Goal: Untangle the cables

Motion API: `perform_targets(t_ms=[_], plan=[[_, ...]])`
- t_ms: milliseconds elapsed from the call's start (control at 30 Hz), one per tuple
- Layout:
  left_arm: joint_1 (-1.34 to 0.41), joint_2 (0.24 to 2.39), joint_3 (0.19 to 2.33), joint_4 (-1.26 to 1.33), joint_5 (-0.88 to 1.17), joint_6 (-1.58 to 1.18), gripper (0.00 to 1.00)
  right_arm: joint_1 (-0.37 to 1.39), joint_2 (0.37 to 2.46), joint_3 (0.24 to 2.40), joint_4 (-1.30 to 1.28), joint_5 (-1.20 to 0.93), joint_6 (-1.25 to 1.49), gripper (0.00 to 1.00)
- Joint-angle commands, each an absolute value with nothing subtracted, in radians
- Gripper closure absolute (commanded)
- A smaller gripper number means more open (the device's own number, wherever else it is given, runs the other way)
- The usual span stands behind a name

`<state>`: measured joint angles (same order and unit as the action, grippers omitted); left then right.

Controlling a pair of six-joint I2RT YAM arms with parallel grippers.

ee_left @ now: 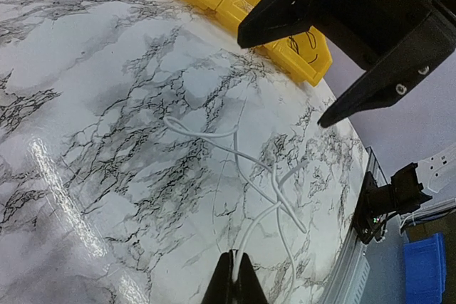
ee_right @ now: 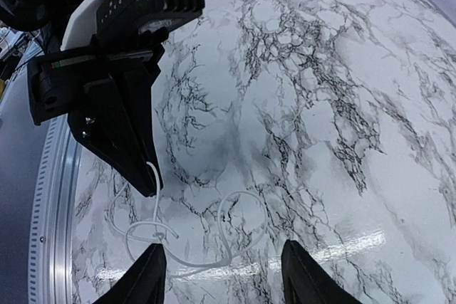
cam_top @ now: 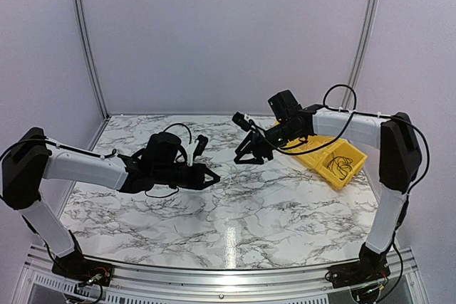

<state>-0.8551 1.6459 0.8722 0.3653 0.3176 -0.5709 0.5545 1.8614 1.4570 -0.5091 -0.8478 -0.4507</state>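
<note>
1. White and thin, the cables (ee_left: 274,183) lie in a loose tangle on the marble table (cam_top: 285,226). They sit well apart from the yellow bin (cam_top: 319,156), to the left of it, and from above they hardly show against the pale marble.
2. They look light, soft and limp (a pull on one end will likely drag the whole tangle across the slick top rather than open it). One strand probably needs pinning while another is drawn out.
3. The best hold, as I judge it, is a free run just beside a crossing, not the crossing itself. The strands are far thinner than a fingertip, so only the very tips will catch them.
4. The left gripper (ee_left: 234,284) has its jaws pressed together on one white strand. The strand runs from the tips out toward the yellow bin and into the crossings.
5. The right gripper (ee_right: 222,275) hangs with its jaws wide apart, holding nothing. It is above the table on the tangle side of the yellow bin, and the looped part of the tangle lies just below and ahead of its fingers.
6. Thin black wires (cam_top: 342,165) lie coiled inside the yellow bin, and neither gripper touches them.
</note>
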Motion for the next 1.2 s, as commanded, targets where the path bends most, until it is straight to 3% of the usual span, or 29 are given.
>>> perform_targets(t_ms=[0, 133, 433, 500, 700, 833, 1000, 1167], plan=[[-0.862, 1.619, 0.894, 0.4, 0.339, -0.554, 1.0, 0.602, 1.909, 1.522, -0.534, -0.841, -0.474, 0.46], [-0.864, 1.614, 0.886, 0.402, 0.338, -0.551, 1.0, 0.609, 1.945, 1.541, -0.506, -0.803, -0.437, 0.58], [-0.864, 1.608, 0.872, 0.403, 0.327, -0.54, 1.0, 0.61, 1.988, 1.561, -0.517, -0.761, -0.445, 0.64], [-0.864, 1.61, 0.871, 0.403, 0.327, -0.54, 1.0, 0.61, 1.992, 1.559, -0.513, -0.749, -0.442, 0.7], [-0.864, 1.626, 0.873, 0.403, 0.307, -0.539, 1.0, 0.61, 1.988, 1.584, -0.518, -0.742, -0.435, 1.0], [-0.859, 1.641, 0.863, 0.4, 0.182, -0.57, 1.0, 0.61, 1.947, 1.61, -0.523, -0.772, -0.408, 1.0], [-0.836, 1.717, 0.893, 0.399, 0.03, -0.647, 0.9, 0.61, 1.864, 1.63, -0.523, -0.842, -0.358, 1.0], [-0.808, 1.861, 0.989, 0.4, -0.046, -0.703, 0.97, 0.61, 1.798, 1.679, -0.596, -0.908, -0.348, 1.0]])
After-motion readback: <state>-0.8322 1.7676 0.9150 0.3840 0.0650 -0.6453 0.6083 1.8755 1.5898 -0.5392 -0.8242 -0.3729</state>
